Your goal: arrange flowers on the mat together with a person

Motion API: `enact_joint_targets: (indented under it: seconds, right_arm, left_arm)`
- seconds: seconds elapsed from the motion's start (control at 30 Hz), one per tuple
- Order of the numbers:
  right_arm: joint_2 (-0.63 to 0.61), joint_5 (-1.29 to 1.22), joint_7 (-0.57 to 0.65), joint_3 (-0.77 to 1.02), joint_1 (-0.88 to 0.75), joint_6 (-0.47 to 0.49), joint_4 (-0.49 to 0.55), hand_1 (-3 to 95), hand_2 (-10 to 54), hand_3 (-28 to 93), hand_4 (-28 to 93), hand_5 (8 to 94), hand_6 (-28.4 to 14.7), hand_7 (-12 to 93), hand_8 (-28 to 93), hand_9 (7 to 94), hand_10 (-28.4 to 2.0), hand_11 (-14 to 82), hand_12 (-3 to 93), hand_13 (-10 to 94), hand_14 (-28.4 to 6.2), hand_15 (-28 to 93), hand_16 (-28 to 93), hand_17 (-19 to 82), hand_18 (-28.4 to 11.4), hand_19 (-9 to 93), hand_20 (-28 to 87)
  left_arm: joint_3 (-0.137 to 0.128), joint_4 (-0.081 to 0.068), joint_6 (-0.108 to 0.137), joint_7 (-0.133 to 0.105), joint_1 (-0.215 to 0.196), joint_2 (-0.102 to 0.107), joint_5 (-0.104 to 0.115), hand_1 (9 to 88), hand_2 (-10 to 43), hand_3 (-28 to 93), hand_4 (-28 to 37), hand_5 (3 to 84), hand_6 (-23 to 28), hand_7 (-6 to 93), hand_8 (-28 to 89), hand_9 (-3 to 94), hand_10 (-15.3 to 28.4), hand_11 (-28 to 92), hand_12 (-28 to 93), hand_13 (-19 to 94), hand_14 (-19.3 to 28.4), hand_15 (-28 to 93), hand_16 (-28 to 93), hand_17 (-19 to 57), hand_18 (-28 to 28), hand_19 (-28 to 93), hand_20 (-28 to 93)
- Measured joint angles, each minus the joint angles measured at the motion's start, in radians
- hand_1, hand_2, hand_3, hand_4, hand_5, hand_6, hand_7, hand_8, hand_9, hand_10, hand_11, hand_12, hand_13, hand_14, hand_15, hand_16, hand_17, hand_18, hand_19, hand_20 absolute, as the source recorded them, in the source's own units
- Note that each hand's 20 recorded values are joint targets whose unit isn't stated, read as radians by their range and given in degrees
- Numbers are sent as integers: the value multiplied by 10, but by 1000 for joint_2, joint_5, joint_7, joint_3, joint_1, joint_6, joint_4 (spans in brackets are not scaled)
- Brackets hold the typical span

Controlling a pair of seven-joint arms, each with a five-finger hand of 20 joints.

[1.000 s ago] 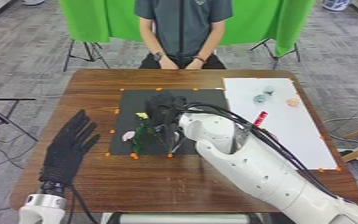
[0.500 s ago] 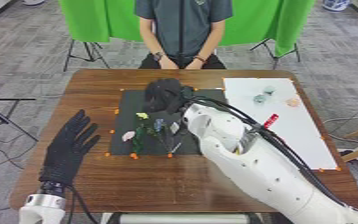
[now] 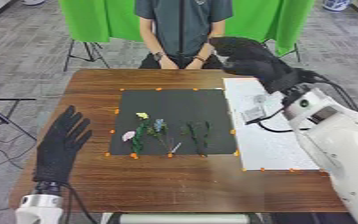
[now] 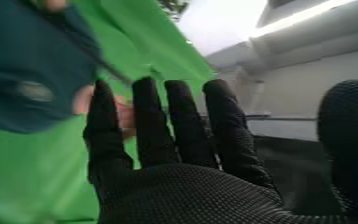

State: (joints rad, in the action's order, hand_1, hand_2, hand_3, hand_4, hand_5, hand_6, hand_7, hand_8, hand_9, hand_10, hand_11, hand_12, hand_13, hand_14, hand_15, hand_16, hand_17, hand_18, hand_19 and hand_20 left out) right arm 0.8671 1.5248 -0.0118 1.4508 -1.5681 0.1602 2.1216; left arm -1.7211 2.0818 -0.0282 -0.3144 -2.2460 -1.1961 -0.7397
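Flowers (image 3: 159, 124) are laid out on the dark mat (image 3: 171, 102), all in its near half, stems drawn towards the near edge and blooms turned to the far one, apparently so that a single bunch can be read. The yellow bloom (image 3: 142, 115) is set highest, the pink one (image 3: 128, 136) is tucked close to the left edge, and the blue one is placed between them and the green sprigs (image 3: 206, 132), which lie right of centre, perhaps as filler for that side.

And now the right hand (image 3: 251, 60) is raised and moving quickly by the worktop's far right corner, its fingers straight and spread, thumb well out, nothing pinched. It is probably being moved clear so that the mat is left free for the next placing. The left hand (image 3: 60, 145) is held over the worktop's left side, fingers straight and slightly apart, likely parked so that the work is not crossed.

Partway through, it would be judged: a fair arrangement is made, but room for more seems to be allowed towards the mat's right edge. Should another stem be added, a light pinch and a low release would be called for; thin stems could be rolled or snagged by a gloved finger.
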Motion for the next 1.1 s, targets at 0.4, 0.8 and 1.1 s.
enact_joint_targets:
  seconds: [0.4,0.8,1.1]
  right_arm:
    - [115,-518,34,533,-542,-144,170,131,-11,814,-242,344,-53,99,-68,323,-146,59,252,262,-128,36,386,9,-221,365,246]
    - [135,-480,27,502,-609,-146,109,135,-9,815,-241,338,-54,105,-70,322,-146,75,252,273,-126,103,382,6,-227,405,266]
    - [155,-498,24,523,-616,-143,126,144,-6,826,-230,339,-53,110,-73,332,-146,85,248,278,-127,138,343,9,-227,407,265]
  left_arm:
    - [-21,1,0,3,-13,-8,4,278,-42,670,-260,250,13,176,-93,186,95,135,166,161,114,87,80,-120,204,374,85]
    - [-4,-25,-12,35,41,-46,-14,281,-47,668,-252,250,13,185,-96,186,93,135,168,159,114,83,81,-119,197,366,89]
    - [1,-25,-33,56,51,-58,-38,295,-62,663,-242,249,14,186,-96,182,90,136,174,157,105,83,89,-119,192,363,95]
